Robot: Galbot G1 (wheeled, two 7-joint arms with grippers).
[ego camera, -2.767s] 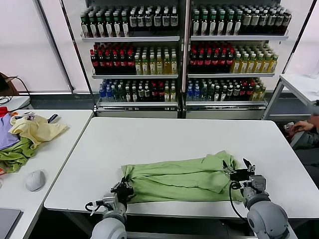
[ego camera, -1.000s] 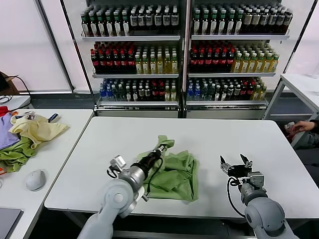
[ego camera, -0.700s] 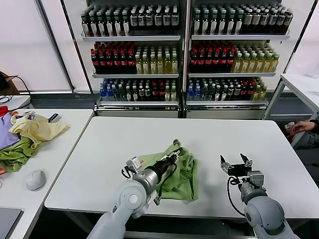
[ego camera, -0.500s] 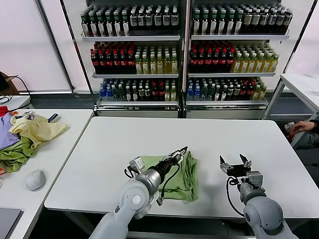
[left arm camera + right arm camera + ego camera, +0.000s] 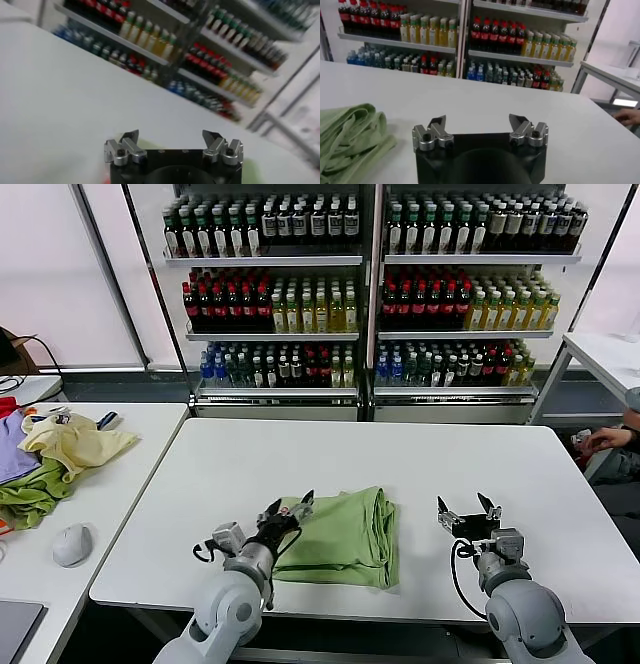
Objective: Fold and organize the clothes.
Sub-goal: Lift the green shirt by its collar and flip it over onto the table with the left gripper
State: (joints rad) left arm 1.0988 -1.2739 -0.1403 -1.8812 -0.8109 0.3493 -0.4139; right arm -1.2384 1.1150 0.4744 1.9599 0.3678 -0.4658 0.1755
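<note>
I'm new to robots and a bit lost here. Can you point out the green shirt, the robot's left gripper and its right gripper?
green shirt [image 5: 345, 536]: head view, middle of the folded cloth.
left gripper [image 5: 288, 513]: head view, between its open fingertips.
right gripper [image 5: 463, 508]: head view, between its open fingertips.

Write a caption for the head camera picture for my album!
Folded green shirt on the white table, the left gripper open at its edge, the right gripper open beside it.

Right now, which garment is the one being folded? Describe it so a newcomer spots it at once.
On the big white table before the drinks shelves, the light-green shirt lies folded between the two grippers. The other clothes, yellow, olive and purple, sit heaped on the side table.
</note>
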